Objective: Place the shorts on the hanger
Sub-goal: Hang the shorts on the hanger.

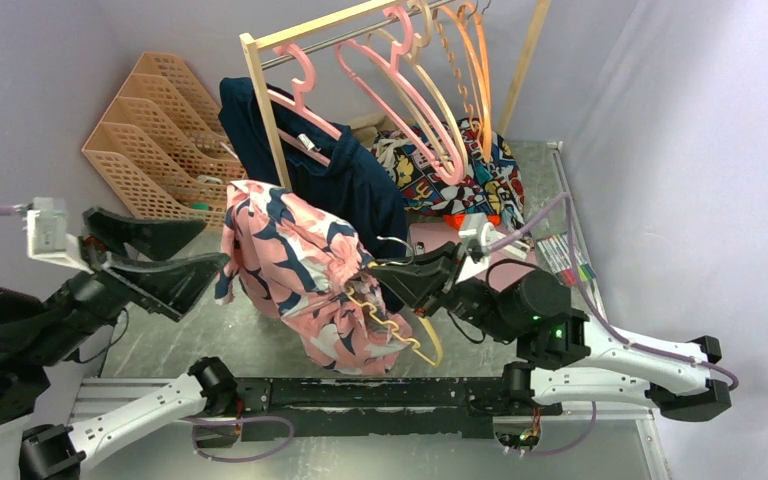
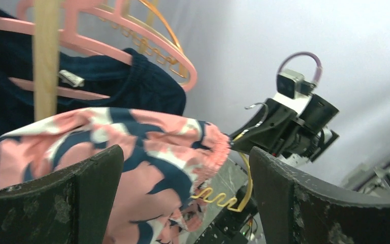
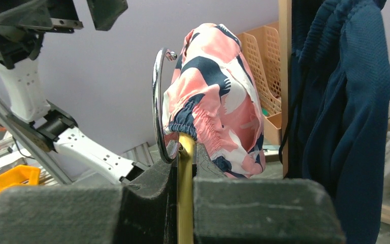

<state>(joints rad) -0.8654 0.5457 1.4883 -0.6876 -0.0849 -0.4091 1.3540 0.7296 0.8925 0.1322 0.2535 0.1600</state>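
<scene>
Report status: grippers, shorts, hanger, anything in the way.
Status: left gripper open beside the shorts. Then right gripper shut on the hanger by its hook. The shorts draped over the hanger. Close behind: navy garment, rack post.

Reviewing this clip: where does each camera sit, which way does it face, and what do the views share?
Top external: above and behind the bases, looking down on the table; both arms show, left hand open, right hand shut on the hanger.
Left wrist: on the left arm, facing the shorts; its own open hand frames the bottom.
Right wrist: on the right arm, looking along the hanger at the shorts; its shut hand fills the bottom.
Shared: both wrist views show the shorts.
</scene>
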